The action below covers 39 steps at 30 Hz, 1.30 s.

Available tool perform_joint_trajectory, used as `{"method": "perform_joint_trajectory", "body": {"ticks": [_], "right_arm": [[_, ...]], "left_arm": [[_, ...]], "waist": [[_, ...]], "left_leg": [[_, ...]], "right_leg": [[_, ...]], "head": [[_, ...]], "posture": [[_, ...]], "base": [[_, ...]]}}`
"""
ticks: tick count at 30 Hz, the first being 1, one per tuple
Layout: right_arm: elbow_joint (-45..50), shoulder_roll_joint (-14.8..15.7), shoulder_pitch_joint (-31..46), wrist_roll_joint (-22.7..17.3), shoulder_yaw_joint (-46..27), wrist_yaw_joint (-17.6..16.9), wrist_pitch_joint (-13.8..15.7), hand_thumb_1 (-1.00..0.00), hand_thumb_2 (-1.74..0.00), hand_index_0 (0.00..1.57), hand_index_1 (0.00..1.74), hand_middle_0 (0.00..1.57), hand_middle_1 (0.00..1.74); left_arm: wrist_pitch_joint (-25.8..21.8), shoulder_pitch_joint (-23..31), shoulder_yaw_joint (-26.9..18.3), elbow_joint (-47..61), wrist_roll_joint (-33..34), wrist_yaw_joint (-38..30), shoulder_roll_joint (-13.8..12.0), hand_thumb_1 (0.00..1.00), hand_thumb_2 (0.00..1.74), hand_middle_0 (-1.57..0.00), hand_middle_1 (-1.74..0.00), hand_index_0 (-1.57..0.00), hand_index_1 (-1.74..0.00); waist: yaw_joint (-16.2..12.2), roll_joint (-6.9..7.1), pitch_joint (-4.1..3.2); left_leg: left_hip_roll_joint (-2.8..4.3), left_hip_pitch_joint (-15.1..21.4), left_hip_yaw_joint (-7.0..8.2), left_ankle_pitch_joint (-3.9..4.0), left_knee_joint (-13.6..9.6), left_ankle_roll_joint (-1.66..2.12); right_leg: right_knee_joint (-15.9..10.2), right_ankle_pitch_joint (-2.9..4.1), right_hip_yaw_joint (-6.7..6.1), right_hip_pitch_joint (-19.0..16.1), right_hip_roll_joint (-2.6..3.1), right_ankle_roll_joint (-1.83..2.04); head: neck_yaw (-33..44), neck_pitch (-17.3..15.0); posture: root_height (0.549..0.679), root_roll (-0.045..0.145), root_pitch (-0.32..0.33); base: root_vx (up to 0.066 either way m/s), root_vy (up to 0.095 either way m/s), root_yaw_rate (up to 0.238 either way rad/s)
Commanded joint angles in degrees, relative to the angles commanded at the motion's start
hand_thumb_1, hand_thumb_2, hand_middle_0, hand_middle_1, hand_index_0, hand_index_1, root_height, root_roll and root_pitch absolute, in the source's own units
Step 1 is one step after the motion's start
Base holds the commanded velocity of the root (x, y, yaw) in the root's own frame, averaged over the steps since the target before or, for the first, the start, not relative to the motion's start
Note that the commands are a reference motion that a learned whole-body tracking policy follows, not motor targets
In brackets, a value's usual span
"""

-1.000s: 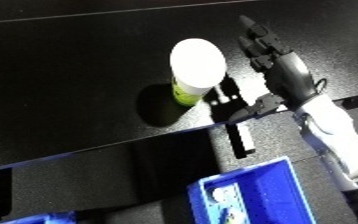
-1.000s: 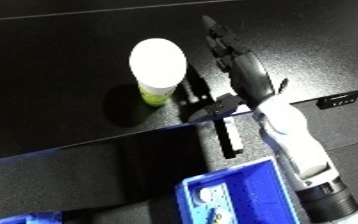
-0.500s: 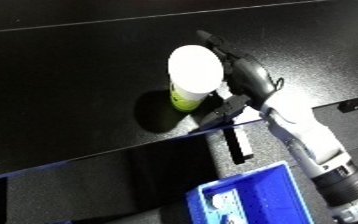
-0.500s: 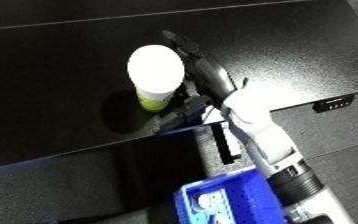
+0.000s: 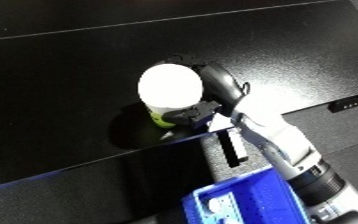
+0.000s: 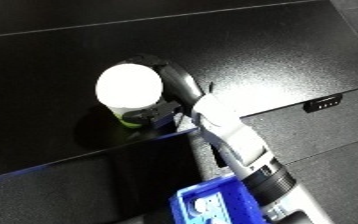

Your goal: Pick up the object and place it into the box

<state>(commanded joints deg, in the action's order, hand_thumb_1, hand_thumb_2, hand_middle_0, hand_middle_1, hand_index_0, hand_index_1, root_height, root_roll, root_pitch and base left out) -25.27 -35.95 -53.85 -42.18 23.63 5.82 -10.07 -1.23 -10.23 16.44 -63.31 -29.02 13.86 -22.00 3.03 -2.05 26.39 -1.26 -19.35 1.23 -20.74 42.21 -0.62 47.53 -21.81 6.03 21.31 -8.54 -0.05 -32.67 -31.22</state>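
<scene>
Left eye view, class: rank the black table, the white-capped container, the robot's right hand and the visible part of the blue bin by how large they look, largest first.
1. Black table.
2-4. Blue bin, cut off by the edge, the right hand curled round the container, and the white-capped container look too alike to rank.

right hand [image 5: 213, 95]: apart → closed round bottle [image 5: 170, 92] | thumb now in front

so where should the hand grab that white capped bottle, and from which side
Around its body, just below the white cap, coming from the robot's right. The bottle stands upright on the black table, so its round sides are free, and the right hand already curls round it there, fingers behind and thumb in front. The wide cap would likely stop it slipping when lifted.
</scene>
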Motion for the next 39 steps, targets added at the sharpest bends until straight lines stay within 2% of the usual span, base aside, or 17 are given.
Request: {"method": "perform_joint_trajectory", "body": {"ticks": [3,8,11,14,20,26,30,34,39], "right_arm": [[0.99,-0.47,1.63,-1.29,-1.30,-0.37,1.61,-0.75,-1.30,1.18,1.30,1.18,1.30],[6.69,-1.99,6.92,-0.72,-4.73,-1.64,5.71,-0.75,-1.30,1.18,1.30,1.18,1.30],[11.63,-2.54,10.71,-0.56,-7.93,-3.58,8.54,-0.75,-1.30,1.18,1.30,1.18,1.30],[17.67,-1.79,15.64,0.20,-11.85,-6.24,11.51,-0.75,-1.30,1.18,1.30,1.18,1.30],[30.02,0.32,27.11,5.34,-19.26,-11.30,16.39,-0.75,-1.30,1.18,1.30,1.18,1.30],[35.21,-1.17,35.77,9.87,-25.63,-13.10,20.16,-0.75,-1.30,1.18,1.30,1.18,1.30],[35.79,-2.95,41.63,14.23,-30.63,-16.54,24.41,-0.75,-1.30,1.18,1.30,1.18,1.30],[33.30,-3.26,46.35,11.10,-35.39,-18.83,29.05,-0.75,-1.30,1.18,1.30,1.18,1.30],[26.61,-2.05,50.35,4.96,-38.58,-14.46,31.83,-0.75,-1.30,1.18,1.30,1.18,1.30]], "left_arm": [[-0.22,0.11,-0.42,-0.35,0.09,0.21,-0.01,0.00,0.00,0.00,0.00,0.00,0.00],[-0.98,1.01,-1.39,-0.58,0.13,0.56,-0.02,0.00,0.00,0.00,0.00,0.00,0.00],[-1.53,1.41,-2.14,-0.67,-0.27,0.50,0.10,0.00,0.00,0.00,0.00,0.00,0.00],[-1.92,1.62,-3.02,-0.76,-1.16,0.18,0.40,0.00,0.00,0.00,0.00,0.00,0.00],[-3.47,2.87,-5.15,-0.80,-2.66,0.03,1.64,0.00,0.00,0.00,0.00,0.00,0.00],[-6.15,4.63,-6.75,-2.01,-5.04,0.55,3.59,0.00,0.00,0.00,0.00,0.00,0.00],[-7.83,6.09,-7.96,-2.56,-5.77,1.08,4.76,0.00,0.00,0.00,0.00,0.00,0.00],[-9.30,6.66,-8.37,-3.06,-7.01,1.81,5.41,0.00,0.00,0.00,0.00,0.00,0.00],[-9.94,6.68,-8.19,-3.47,-9.19,2.60,5.95,0.00,0.00,0.00,0.00,0.00,0.00]], "waist": [[-0.54,0.16,-0.04],[-2.05,0.53,-0.09],[-3.31,0.69,0.01],[-4.90,0.83,0.09],[-8.61,0.94,0.35],[-12.32,0.14,0.88],[-14.54,-0.29,1.33],[-16.46,-0.90,1.74],[-18.31,-2.09,2.08]], "left_leg": [[0.21,0.06,0.21,-0.04,-0.13,0.08],[0.76,-0.04,0.82,-0.32,-0.03,0.13],[1.14,-0.18,1.28,-0.43,-0.05,0.17],[1.52,-0.19,1.90,-0.52,-0.36,0.20],[2.47,0.40,3.80,-0.58,-1.55,0.30],[3.13,2.14,6.31,-0.63,-3.23,0.70],[3.45,3.43,7.87,-0.83,-4.19,0.67],[3.23,4.58,8.84,-0.88,-5.45,0.54],[2.51,6.29,9.68,-0.99,-6.71,0.32]], "right_leg": [[-0.14,0.07,-0.22,0.08,0.21,0.12],[-0.45,0.28,-0.75,0.50,0.68,0.34],[-0.53,0.41,-1.24,0.95,1.09,0.54],[-0.66,0.49,-1.93,1.44,1.71,0.79],[-1.57,0.89,-3.48,2.09,2.98,1.18],[-2.82,1.28,-5.08,2.14,3.71,1.46],[-3.53,1.43,-6.12,2.09,4.31,1.57],[-4.15,1.47,-7.01,2.02,5.10,1.59],[-4.97,1.57,-8.12,1.44,5.75,1.51]], "head": [[0.09,0.26],[0.84,0.75],[1.59,0.96],[2.62,1.75],[1.18,3.63],[-1.48,4.42],[-3.15,3.28],[-7.22,0.48],[-12.74,-3.68]], "posture": [[0.631,0.059,-0.061],[0.631,0.057,-0.054],[0.631,0.056,-0.048],[0.631,0.055,-0.041],[0.633,0.056,-0.025],[0.635,0.063,-0.017],[0.636,0.066,-0.014],[0.637,0.068,-0.009],[0.639,0.072,-0.011]], "base": [[-0.015,-0.001,-0.055],[-0.016,0.001,-0.110],[-0.030,0.009,-0.155],[-0.033,0.022,-0.209],[-0.034,0.046,-0.257],[-0.013,0.093,-0.240],[-0.016,0.087,-0.201],[-0.025,0.084,-0.167],[0.004,0.096,-0.132]]}}
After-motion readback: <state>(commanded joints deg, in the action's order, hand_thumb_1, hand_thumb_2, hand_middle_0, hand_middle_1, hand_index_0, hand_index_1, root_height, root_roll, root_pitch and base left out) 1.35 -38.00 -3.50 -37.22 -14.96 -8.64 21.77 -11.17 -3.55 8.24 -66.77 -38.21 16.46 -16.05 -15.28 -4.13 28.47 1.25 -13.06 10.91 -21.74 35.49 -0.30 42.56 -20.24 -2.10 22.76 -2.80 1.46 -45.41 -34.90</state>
